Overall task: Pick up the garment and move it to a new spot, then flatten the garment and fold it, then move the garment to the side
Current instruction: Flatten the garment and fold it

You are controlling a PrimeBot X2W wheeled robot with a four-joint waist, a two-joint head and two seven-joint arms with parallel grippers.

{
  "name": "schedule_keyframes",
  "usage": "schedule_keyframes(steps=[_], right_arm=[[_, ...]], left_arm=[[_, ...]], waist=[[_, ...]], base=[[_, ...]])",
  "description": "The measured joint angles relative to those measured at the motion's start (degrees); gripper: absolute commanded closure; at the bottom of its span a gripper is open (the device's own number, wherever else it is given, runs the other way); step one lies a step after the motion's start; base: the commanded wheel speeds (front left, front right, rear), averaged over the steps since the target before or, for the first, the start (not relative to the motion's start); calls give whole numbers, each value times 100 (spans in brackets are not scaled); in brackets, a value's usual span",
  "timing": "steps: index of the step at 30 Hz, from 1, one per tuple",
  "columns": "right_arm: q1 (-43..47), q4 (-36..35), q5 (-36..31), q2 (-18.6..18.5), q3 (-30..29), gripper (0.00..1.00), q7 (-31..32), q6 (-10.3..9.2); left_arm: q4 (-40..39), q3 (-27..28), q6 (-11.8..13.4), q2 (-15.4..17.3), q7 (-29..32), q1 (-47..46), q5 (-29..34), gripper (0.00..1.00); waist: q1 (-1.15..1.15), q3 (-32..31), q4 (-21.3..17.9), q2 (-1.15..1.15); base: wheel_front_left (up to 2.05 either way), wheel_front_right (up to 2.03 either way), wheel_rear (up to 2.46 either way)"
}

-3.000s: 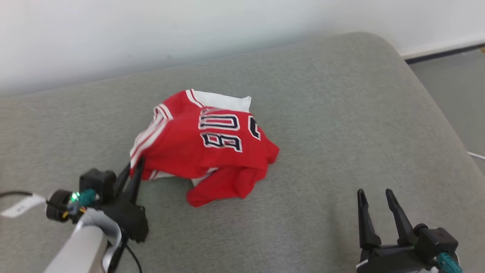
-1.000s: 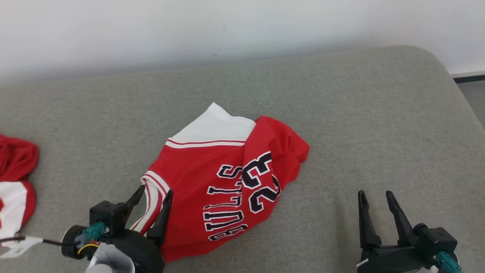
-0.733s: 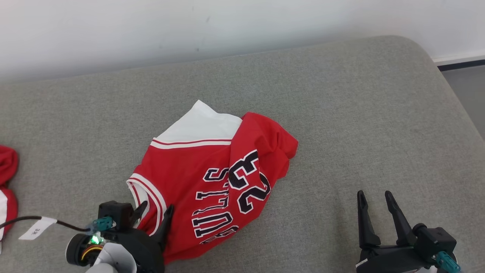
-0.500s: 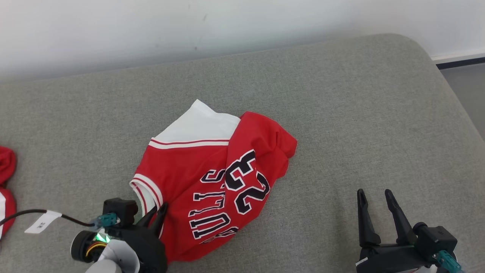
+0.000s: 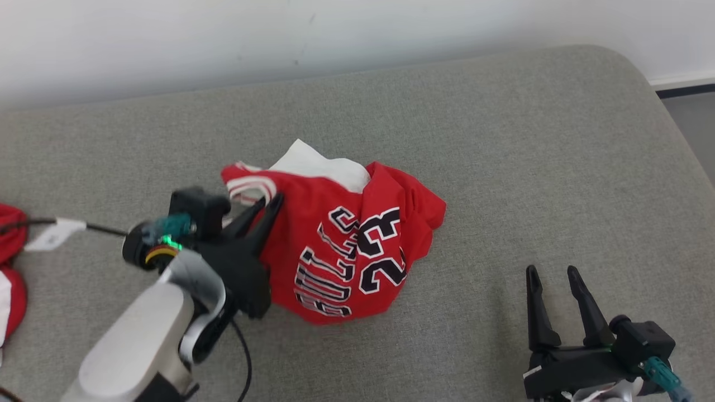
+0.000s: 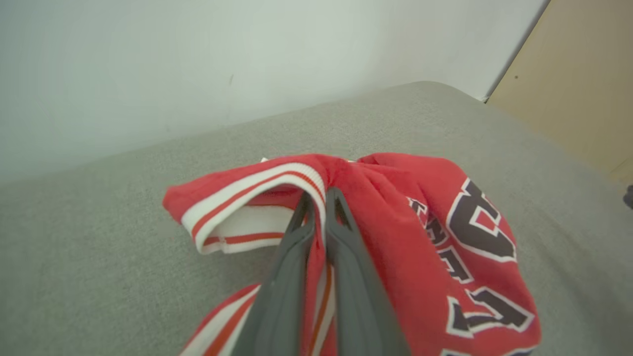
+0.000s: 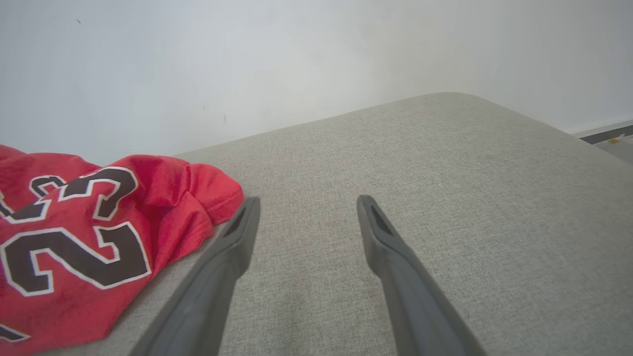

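The garment (image 5: pixel 346 245) is a red jersey with white trim and dark lettering, bunched on the grey cushion (image 5: pixel 503 167). My left gripper (image 5: pixel 267 202) is shut on the striped edge of the garment and holds that edge raised off the cushion. In the left wrist view the two fingers pinch the red-and-white band of the garment (image 6: pixel 277 183), with the left gripper (image 6: pixel 319 194) closed around it. My right gripper (image 5: pixel 550 273) stands open at the lower right, apart from the cloth. Seen from the right wrist, the right gripper (image 7: pixel 304 201) has bare cushion between its fingers, and the garment (image 7: pixel 94 232) lies to its left.
Another red and white cloth (image 5: pixel 10 268) lies at the far left edge of the cushion. A white wall (image 5: pixel 279 33) runs behind the cushion. The cushion's rounded right end (image 5: pixel 659 111) drops to grey floor (image 5: pixel 692 123). A cable with a white tag (image 5: pixel 53 237) trails from my left wrist.
My left gripper closed on the jersey's striped edge, then lifted it up and away from me. The cloth bunched up under it. The right gripper stayed still and open.
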Motion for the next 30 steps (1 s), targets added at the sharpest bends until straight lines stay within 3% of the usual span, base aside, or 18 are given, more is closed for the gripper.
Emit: schedule_keyframes(steps=[4, 14, 21, 22, 23, 24, 26, 27, 30], right_arm=[[-152, 1, 59, 1, 37, 0, -1, 0], [-455, -3, 382, -1, 135, 0, 0, 0], [-470, 51, 465, -1, 156, 0, 0, 0], [-474, 60, 465, 2, 148, 0, 0, 0], [-478, 63, 461, 2, 132, 0, 0, 0], [-480, 56, 457, -1, 119, 0, 0, 0], [-480, 49, 415, 0, 79, 0, 0, 0], [-477, 52, 389, 1, 74, 0, -1, 0], [-431, 51, 304, 1, 31, 0, 0, 0]], left_arm=[[46, 4, -100, -90, 258, -547, -260, 100], [992, -81, -177, 67, 326, -1826, -598, 100], [1726, -815, -187, 82, -143, -2185, -775, 100], [1800, -894, -186, 94, -225, -2197, -780, 94], [1876, -973, -187, 104, -324, -2199, -792, 66], [1928, -1050, -187, 116, -412, -2202, -795, 66], [1997, -1207, -187, 171, -617, -2211, -804, 9], [2019, -1273, -187, 191, -726, -2223, -811, 0], [2054, -1401, -187, 208, -1046, -2232, -858, 0]], waist=[[0, 130, -77, 0], [0, 551, -556, 0], [1, 840, -930, 1], [1, 853, -957, 1], [1, 853, -972, 1], [1, 844, -975, 1], [0, 810, -962, 0], [0, 787, -946, 0], [0, 694, -865, 0]], base=[[0, 0, 0], [0, 0, 0], [0, 0, 0], [0, 0, 0], [0, 0, 0], [0, 0, 0], [0, 0, 0], [0, 0, 0], [0, 0, 0]])
